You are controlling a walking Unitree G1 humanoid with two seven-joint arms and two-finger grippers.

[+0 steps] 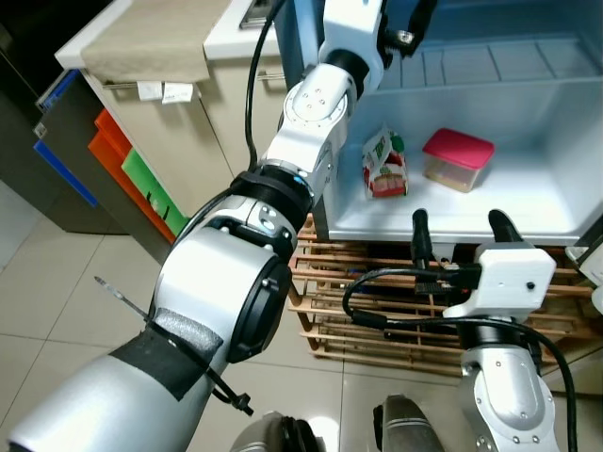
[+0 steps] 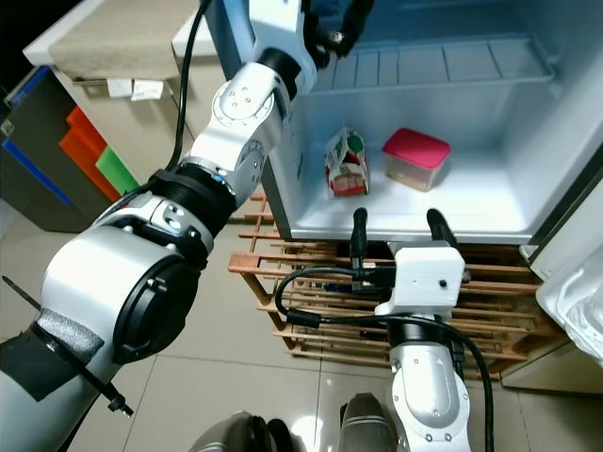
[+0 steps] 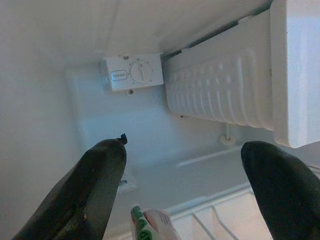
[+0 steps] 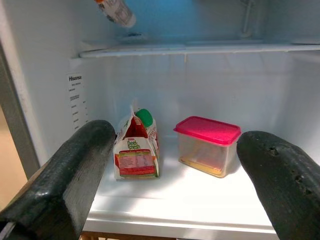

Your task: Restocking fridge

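Left gripper (image 3: 182, 187) reaches, spread, into fridge (image 1: 556, 160) top.

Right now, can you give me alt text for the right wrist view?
The open right gripper faces the fridge's bottom shelf, where a Deal Fresh carton stands beside a clear container with a pink lid. A solid white shelf runs above them.

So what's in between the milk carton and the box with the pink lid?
Nothing. Between the carton and the pink-lidded box there is just bare white fridge floor; they stand apart, as the right wrist view and both eye views show.
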